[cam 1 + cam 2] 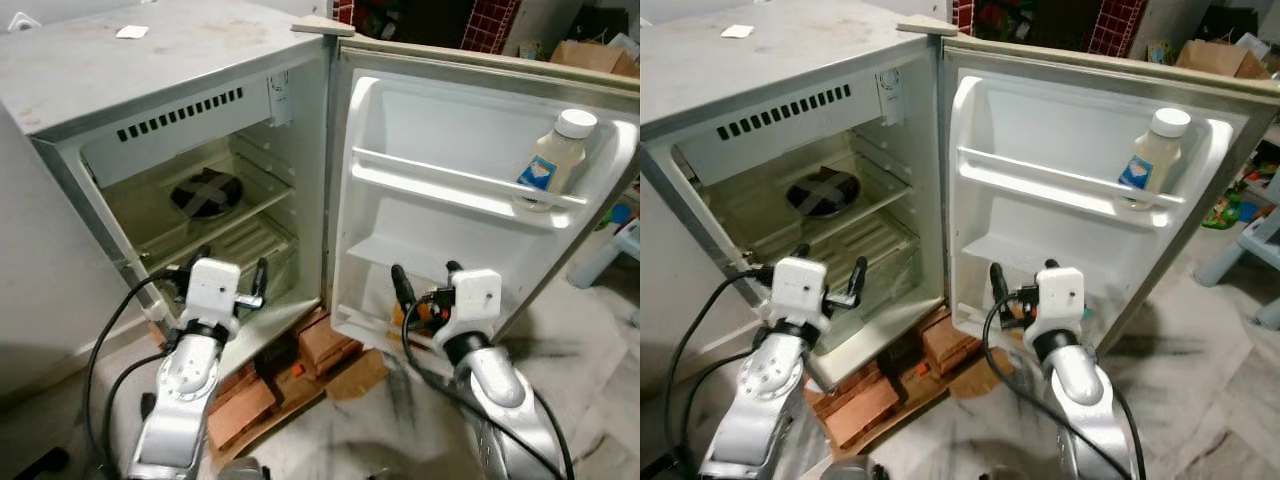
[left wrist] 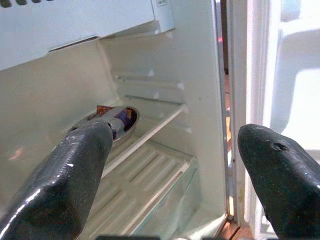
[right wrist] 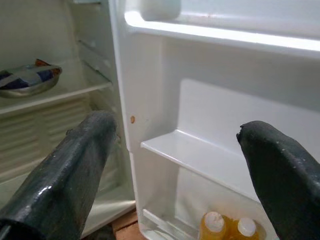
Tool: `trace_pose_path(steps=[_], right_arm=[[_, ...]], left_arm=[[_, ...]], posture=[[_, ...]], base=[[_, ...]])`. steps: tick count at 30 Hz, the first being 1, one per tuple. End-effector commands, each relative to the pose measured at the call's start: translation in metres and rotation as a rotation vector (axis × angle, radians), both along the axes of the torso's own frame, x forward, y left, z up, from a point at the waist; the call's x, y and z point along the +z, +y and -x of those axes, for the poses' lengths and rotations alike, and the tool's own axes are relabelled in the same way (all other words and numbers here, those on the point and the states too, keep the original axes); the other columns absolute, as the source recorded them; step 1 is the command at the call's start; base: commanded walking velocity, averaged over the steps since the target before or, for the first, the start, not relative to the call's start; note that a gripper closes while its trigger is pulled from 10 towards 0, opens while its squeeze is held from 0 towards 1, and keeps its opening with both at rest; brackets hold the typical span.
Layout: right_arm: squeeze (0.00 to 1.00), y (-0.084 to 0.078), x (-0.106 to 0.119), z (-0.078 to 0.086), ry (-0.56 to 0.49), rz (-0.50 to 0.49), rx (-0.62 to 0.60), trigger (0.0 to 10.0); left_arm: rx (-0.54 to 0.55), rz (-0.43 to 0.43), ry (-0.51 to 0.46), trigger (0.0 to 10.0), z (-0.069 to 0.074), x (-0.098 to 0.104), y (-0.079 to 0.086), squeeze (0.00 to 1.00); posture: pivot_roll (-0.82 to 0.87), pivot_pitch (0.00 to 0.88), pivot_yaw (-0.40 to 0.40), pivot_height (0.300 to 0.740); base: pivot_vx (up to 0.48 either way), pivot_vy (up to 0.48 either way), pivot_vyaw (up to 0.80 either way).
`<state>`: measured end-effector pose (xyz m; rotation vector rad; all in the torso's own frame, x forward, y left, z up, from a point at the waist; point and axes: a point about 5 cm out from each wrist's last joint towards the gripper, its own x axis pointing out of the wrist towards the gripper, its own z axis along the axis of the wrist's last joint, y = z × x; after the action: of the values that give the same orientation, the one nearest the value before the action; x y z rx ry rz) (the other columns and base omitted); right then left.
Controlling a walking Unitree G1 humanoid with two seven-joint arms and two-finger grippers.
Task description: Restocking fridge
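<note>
Bottles (image 3: 226,226) in the fridge door (image 1: 450,215) look small, hard and maybe slippery; grab one around its middle. Left end effector (image 1: 232,285) and right end effector (image 1: 425,282) are both open and hold nothing.

The fridge (image 1: 150,90) stands open, its door (image 1: 480,200) swung out toward 3 o'clock. A white-capped bottle (image 1: 556,160) stands upright on the door's upper shelf at 2 o'clock. Inside, a metal bowl (image 1: 207,193) sits on the shelf at 10 o'clock. The left gripper (image 1: 228,270), fingers spread, hovers before the lower compartment at 7 o'clock. The right gripper (image 1: 425,275), fingers apart, is by the door's bottom at 5 o'clock. Bricks (image 1: 325,345) lie under the fridge.
</note>
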<state>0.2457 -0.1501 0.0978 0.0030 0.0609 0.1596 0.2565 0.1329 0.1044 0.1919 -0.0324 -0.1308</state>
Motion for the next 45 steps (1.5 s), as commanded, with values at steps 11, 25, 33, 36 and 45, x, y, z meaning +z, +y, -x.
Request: trace_pose_path(steps=[11, 25, 33, 36, 45], right_arm=[[0.0, 0.003, -0.007, -0.003, 0.035, 0.005, 0.012, 10.0], [0.0, 0.005, -0.013, -0.006, 0.066, 0.025, 0.026, 10.0], [0.0, 0.009, -0.007, -0.009, 0.036, -0.001, 0.033, 10.0], [0.0, 0.01, -0.006, -0.009, 0.032, -0.004, 0.034, 10.0], [0.0, 0.013, -0.001, -0.01, -0.011, 0.006, 0.066, 10.0]], left_arm=[[-0.003, -0.011, 0.048, 10.0, -0.001, -0.007, -0.007, 0.0], [-0.029, -0.043, 0.032, 10.0, -0.004, -0.006, -0.009, 0.0], [-0.029, -0.089, 0.023, 10.0, -0.007, -0.008, -0.001, 0.0], [-0.032, -0.083, 0.019, 10.0, -0.007, -0.006, -0.001, 0.0], [-0.046, -0.09, 0.014, 10.0, -0.007, -0.007, -0.001, 0.0]], posture=[[0.05, 0.012, 0.001, 0.74], [0.05, 0.006, -0.001, 0.74], [0.05, 0.007, -0.003, 0.74], [0.05, 0.009, -0.003, 0.74], [0.04, 0.01, -0.003, 0.74]], base=[[-0.237, -0.324, 0.0], [-0.427, -0.017, 0.0], [-0.046, -0.376, 0.0], [0.0, -0.462, 0.0], [0.194, -0.393, 0.05]])
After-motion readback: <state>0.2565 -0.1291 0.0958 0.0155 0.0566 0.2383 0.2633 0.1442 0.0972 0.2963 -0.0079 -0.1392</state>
